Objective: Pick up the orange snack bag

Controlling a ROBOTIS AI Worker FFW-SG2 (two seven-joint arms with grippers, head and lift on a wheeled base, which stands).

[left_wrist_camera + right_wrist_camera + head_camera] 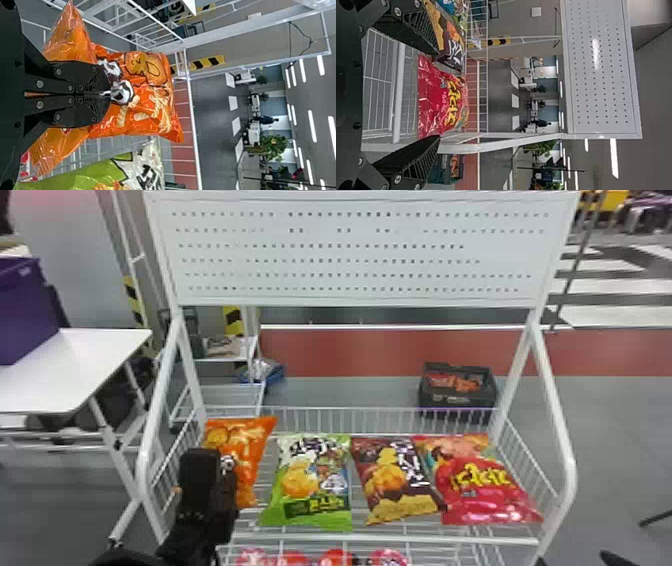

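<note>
Left wrist view: my left gripper (108,94) is closed on the orange snack bag (148,105), whose long axis runs along my fingers at the left end of the basket (380,539), so lifting must clear the green bag (280,516).

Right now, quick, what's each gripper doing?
Left gripper: closed, pinching the orange snack bag.
Right gripper: open, fingers wide apart, holding nothing.

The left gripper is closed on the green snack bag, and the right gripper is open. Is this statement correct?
The bag's colour is wrong: the left wrist view shows the left gripper closed on the orange snack bag. The right gripper is indeed open.
</note>
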